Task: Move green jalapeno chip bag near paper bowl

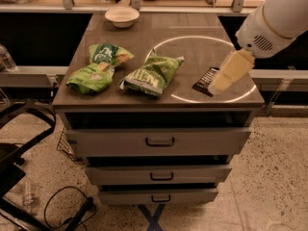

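Observation:
The green jalapeno chip bag (154, 74) is crumpled light-green foil with pale print. It lies in the middle of the table top, near the front edge. The paper bowl (122, 16) is small and cream-white and stands at the back left of the table. My gripper (217, 84) reaches in from the upper right on a white arm (276, 20). It hangs over the right side of the table, right of the chip bag and apart from it, and partly covers a black packet (204, 80).
A darker green bag with a round white logo (109, 54) and a plain lime-green bag (89, 77) lie at the table's left. Below the top is a cabinet with three drawers (159, 141). A black chair frame and cables (29, 143) are at the lower left.

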You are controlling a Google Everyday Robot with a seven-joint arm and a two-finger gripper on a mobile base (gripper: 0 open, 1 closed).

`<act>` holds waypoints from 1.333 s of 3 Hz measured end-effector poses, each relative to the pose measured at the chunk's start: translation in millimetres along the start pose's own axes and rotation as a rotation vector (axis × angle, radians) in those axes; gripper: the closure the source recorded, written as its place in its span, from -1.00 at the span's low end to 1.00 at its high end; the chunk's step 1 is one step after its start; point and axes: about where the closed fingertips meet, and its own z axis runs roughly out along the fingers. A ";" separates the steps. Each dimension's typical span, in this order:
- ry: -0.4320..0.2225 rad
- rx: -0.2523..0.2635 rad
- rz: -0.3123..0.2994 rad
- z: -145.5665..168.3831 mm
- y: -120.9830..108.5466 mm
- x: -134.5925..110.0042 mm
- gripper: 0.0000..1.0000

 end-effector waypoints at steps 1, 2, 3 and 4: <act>-0.139 0.047 0.028 27.1 -16.8 -35.0 -1.00; -0.296 0.077 0.032 52.9 -36.1 -80.6 -1.00; -0.402 0.027 0.086 70.5 -46.4 -102.2 -1.00; -0.402 0.027 0.086 70.5 -46.4 -102.2 -1.00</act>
